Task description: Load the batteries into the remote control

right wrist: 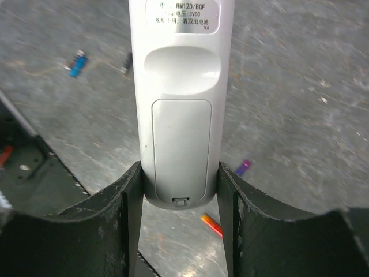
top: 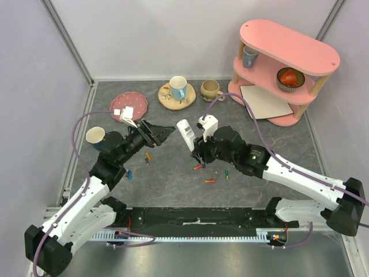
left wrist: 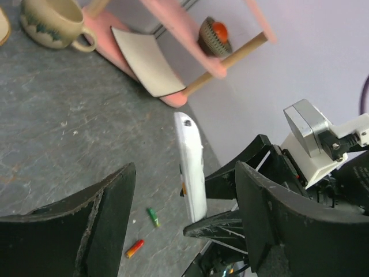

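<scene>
The white remote control (top: 185, 134) is lifted off the table, and my right gripper (top: 199, 141) is shut on its lower end. In the right wrist view the remote control (right wrist: 179, 104) shows its back with the battery cover closed, pinched between both fingers of that gripper (right wrist: 180, 173). My left gripper (top: 152, 134) hangs open and empty to the left of it, facing the remote control (left wrist: 193, 173). Several batteries lie loose on the table: an orange one (top: 148, 156), a blue one (top: 130, 175), a red one (top: 198, 167), another orange one (top: 210, 181) and a green one (top: 227, 175).
A pink three-tier shelf (top: 288, 69) stands at the back right with a beige board (top: 265, 101) leaning on it. A blue mug (top: 177, 89), a beige mug (top: 210, 89) and a pink plate (top: 130, 104) line the back. A cup (top: 96, 136) sits beside the left arm.
</scene>
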Tool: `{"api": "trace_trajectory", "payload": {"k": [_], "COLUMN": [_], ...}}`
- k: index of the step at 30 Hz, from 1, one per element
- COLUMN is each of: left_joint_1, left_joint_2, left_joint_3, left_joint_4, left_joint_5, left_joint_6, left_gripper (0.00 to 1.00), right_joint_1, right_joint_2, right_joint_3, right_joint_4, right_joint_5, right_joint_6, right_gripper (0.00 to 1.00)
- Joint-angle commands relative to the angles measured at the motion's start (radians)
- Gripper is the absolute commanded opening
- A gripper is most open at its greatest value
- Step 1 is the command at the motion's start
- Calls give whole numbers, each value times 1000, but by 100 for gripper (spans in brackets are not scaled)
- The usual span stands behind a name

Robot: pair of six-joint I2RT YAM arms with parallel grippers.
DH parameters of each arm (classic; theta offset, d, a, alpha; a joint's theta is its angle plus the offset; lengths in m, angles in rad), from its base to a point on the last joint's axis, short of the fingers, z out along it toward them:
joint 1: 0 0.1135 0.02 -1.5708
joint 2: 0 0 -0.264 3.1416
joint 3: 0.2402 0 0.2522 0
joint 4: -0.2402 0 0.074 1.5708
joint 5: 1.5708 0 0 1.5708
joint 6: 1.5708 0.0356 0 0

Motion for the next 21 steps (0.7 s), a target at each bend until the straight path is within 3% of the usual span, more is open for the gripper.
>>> {"api": "trace_trajectory", "payload": {"k": [1,8,21], "left_joint_1": [-114,-238,-248], "left_joint_2": [23,127,229], "left_joint_3": [79,121,165], "left_joint_4": [-181,-184,-134], "left_joint_5": [-163,-275,-276], "left_joint_6": [140,143,128], "left_gripper": [75,75,72], "right_joint_1": [24,27,44], "right_joint_2": [32,61,67], "right_joint_3": [77,100,102], "right_joint_4": [-99,-93,-78], "right_joint_5": [170,141,123], "right_joint_6": [-67,-41,-32], "right_gripper": [39,40,40]}}
